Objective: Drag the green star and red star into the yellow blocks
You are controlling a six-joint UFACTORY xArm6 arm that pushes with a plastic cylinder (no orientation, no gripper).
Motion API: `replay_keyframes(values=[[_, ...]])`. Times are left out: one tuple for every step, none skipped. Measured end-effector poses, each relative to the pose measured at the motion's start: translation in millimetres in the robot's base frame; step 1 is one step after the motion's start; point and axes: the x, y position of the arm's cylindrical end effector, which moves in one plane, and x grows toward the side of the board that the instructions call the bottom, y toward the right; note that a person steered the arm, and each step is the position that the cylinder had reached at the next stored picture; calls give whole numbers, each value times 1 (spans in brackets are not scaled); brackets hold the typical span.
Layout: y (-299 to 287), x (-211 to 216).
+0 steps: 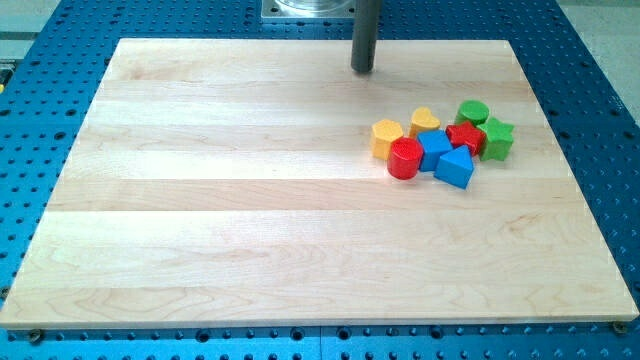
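**Our tip stands clear of the block cluster**

In the camera view we see our rod coming down from the view's top, and my tip (362,69) rests near the far edge of the wooden board (250,220); it touches no block and holds nothing; we carry no jaws, so there is nothing to release or clench, only a bare rod end.

Every block lies toward the view's bottom and right of my tip, well apart from it, packed in one cluster. The green star (498,138) sits at the cluster's right edge, farthest from the tip, its points rounded and its top face bright; the red star (465,136) lies just to its left, touching or nearly touching it, and between it and the yellow pieces.

Counting, we find eight blocks: two yellow, a yellow hexagon-like block (387,137) at the cluster's left and a yellow heart (424,121) closest to the tip; two green, the star and a green cylinder (472,112); two red, the star and a red cylinder (405,158); two blue, a blue block (434,148) of unclear shape and a blue triangle (455,166) at the view's bottom.
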Motion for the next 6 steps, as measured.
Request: replay_keyframes(values=[[69, -1], [170, 7], [185, 74], [195, 144], [162, 170], [118, 177]])
